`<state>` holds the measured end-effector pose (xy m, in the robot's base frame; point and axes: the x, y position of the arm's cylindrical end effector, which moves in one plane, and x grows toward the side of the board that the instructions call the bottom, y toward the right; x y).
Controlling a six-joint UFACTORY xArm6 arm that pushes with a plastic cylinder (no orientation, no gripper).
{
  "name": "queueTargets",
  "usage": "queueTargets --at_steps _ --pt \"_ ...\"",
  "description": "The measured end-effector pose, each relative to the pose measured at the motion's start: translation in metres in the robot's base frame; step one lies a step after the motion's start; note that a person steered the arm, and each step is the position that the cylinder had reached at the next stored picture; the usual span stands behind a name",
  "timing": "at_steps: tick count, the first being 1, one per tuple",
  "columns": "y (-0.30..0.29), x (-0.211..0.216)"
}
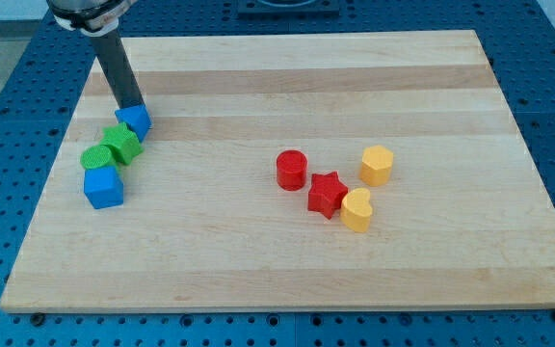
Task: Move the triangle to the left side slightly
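The blue triangle [136, 120] lies near the board's left edge, toward the view's top. My tip [128, 106] stands right at the triangle's upper left edge and seems to touch it. The rod rises from there to the view's top left. A green star [121, 143] lies just below the triangle and touches it.
A second green block [94, 157] and a blue cube [103, 186] sit below and left of the green star. Right of centre are a red cylinder [291, 170], a red star [327, 194], a yellow hexagon [377, 165] and a yellow heart [356, 209]. The wooden board [277, 270] ends close to the left group.
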<state>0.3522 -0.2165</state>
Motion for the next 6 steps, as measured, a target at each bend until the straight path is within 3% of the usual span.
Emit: queueTargets --at_steps 2,3,4,6 --pt "0.009 -0.004" --pt "0.044 -0.037" --pt "0.098 -0.037" --pt "0.113 0.034"
